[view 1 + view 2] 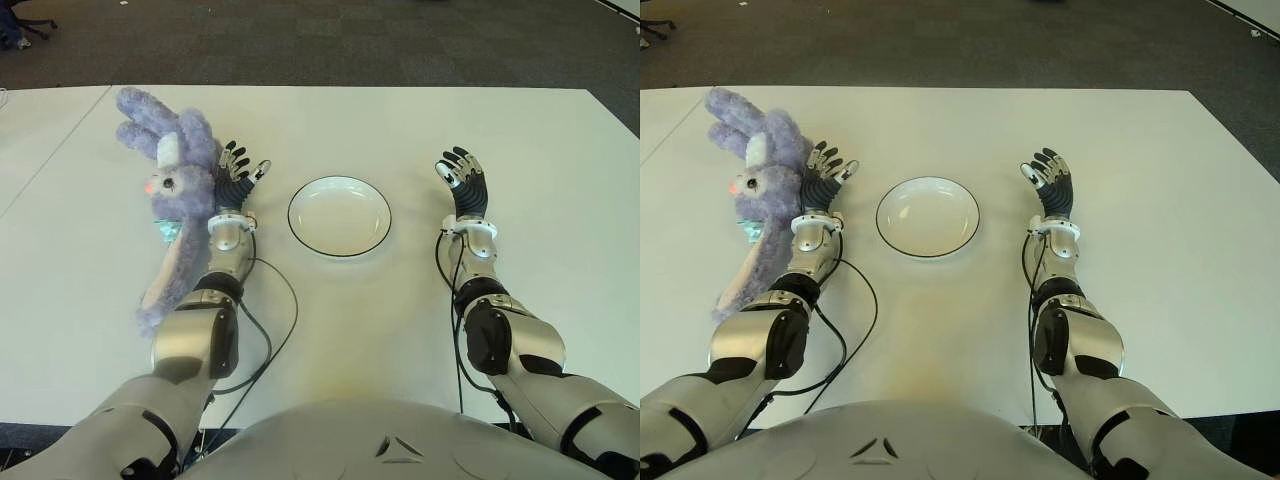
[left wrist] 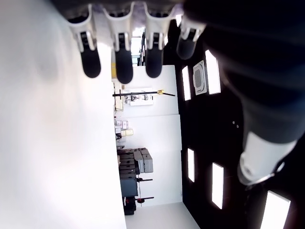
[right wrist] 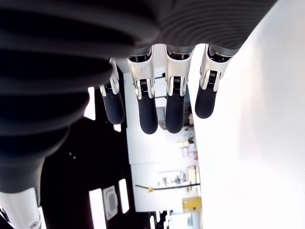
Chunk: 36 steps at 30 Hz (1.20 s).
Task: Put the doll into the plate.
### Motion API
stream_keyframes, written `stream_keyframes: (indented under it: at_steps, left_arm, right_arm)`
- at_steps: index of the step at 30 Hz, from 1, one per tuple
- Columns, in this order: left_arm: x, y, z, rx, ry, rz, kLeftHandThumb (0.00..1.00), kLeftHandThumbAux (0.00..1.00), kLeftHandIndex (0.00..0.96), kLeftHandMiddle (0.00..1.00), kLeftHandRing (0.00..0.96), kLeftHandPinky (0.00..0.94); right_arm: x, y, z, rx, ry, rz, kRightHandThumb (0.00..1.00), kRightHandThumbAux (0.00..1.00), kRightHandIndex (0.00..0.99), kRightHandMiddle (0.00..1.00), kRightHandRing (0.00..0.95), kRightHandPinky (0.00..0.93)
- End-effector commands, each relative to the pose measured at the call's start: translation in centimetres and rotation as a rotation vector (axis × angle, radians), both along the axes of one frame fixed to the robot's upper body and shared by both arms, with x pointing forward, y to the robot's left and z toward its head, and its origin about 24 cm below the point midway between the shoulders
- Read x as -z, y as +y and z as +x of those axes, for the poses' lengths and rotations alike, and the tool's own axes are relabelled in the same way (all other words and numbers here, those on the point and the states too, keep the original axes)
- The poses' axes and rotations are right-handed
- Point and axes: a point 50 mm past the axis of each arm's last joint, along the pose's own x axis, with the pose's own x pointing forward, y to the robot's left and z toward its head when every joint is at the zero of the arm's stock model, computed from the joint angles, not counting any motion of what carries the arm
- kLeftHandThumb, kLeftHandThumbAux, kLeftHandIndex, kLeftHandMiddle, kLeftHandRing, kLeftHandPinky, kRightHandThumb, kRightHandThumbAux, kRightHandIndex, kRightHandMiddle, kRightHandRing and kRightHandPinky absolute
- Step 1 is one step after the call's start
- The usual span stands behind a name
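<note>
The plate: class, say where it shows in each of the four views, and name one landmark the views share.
Left eye view: plate at centre, between the two hands.
Right eye view: plate left of centre.
Left wrist view: not in it.
Right wrist view: not in it.
Shared landmark: the white table.

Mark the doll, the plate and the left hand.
doll [image 1: 178, 185], left eye view, on its face.
plate [image 1: 339, 216], left eye view, bare centre of the dish.
left hand [image 1: 237, 177], left eye view, on the palm.
</note>
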Motion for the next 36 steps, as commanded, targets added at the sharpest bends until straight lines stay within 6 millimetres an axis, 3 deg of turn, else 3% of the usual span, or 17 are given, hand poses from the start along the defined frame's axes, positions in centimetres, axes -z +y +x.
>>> stream_keyframes:
  at_steps: [1, 17, 24, 27, 36]
  left_arm:
    - [9.2, -1.1, -7.9, -0.02, 0.467, -0.1, 0.0, 0.672, 0.085, 0.159, 0.17, 0.178]
    - [9.0, -1.1, -7.7, -0.01, 0.459, -0.067, 0.0, 0.631, 0.099, 0.167, 0.168, 0.17]
    - [8.0, -1.8, -6.5, 0.018, 0.403, -0.045, 0.0, 0.629, 0.085, 0.148, 0.156, 0.17]
    - [6.3, -3.1, -4.9, 0.069, 0.291, 0.039, 0.0, 0.624, 0.053, 0.133, 0.143, 0.146]
    - [4.6, -2.7, -3.8, 0.179, 0.182, 0.269, 0.0, 0.616, 0.04, 0.117, 0.124, 0.111]
  right_arm:
    - [10.1, 2.1, -8.5, 0.032, 0.446, 0.152, 0.0, 0.677, 0.177, 0.229, 0.214, 0.203]
    - [10.3, 2.2, -8.6, 0.031, 0.465, 0.156, 0.0, 0.722, 0.165, 0.218, 0.197, 0.188]
    - [10.3, 2.2, -8.7, 0.032, 0.461, 0.157, 0.0, 0.715, 0.165, 0.226, 0.205, 0.199]
    - [10.3, 2.2, -8.7, 0.036, 0.463, 0.153, 0.0, 0.719, 0.173, 0.233, 0.215, 0.207]
    - [10.3, 2.4, -8.6, 0.035, 0.454, 0.16, 0.0, 0.732, 0.169, 0.226, 0.209, 0.195]
